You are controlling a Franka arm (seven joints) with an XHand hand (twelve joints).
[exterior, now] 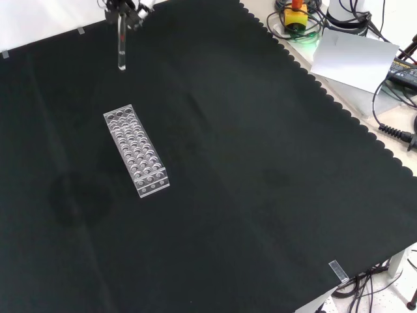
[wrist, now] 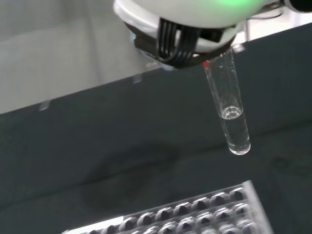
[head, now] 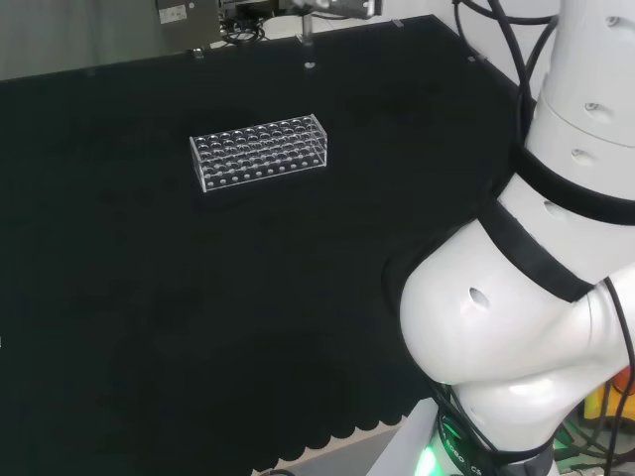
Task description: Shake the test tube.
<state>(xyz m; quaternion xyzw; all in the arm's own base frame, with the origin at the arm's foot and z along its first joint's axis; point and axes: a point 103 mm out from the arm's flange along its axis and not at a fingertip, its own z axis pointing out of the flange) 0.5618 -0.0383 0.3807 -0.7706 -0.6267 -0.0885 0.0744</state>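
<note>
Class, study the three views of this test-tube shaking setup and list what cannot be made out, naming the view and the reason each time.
- The hand: front view, cut off by the top edge, so its grip on the test tube is unclear.
- The tube's upper end: wrist view, covered by the blurred white part of the hand.
- The rack: wrist view, cut off by the bottom edge.
- Whether any rack hole holds a tube: head view, clear ware too small to tell.
</note>
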